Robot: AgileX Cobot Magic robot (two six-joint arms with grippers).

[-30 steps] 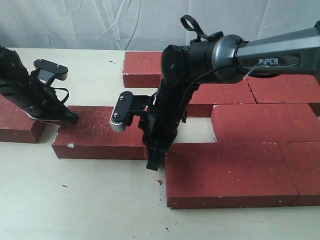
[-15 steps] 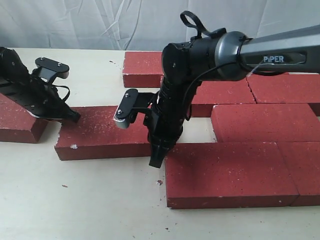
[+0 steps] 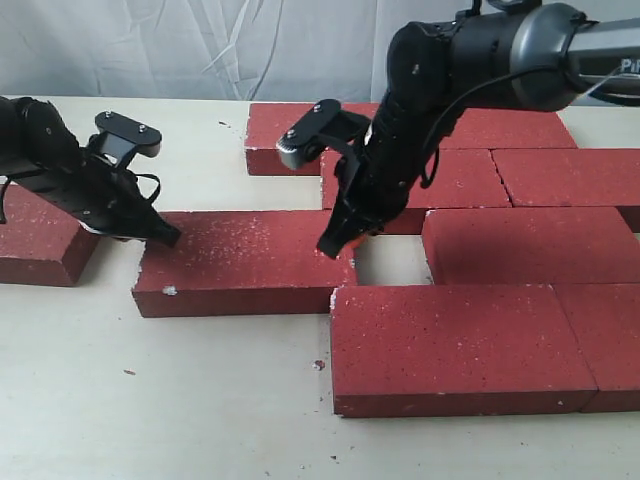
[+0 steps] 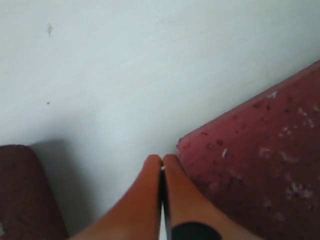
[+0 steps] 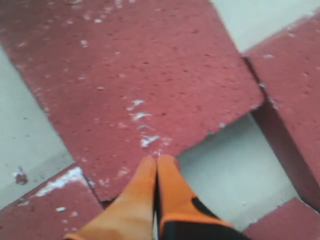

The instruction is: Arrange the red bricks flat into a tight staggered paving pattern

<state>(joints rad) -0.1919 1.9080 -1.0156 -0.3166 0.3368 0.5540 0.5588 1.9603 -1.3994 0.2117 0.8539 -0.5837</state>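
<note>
Several dark-red bricks lie flat on the table. One loose brick lies left of the laid group, its right end close to a laid brick. My left gripper is shut with nothing in it, its tip at the loose brick's upper left corner. My right gripper is shut and empty, its tip over the same brick's right end, beside a bare gap. Another brick lies at the far left.
Laid bricks fill the right side in four rows, from back to front. A white cloth backdrop hangs behind the table. Bare cream tabletop lies in front.
The loose brick has slid right, toward the laid group. My left gripper followed it right; my right arm rose and swung back to the brick's right end.
</note>
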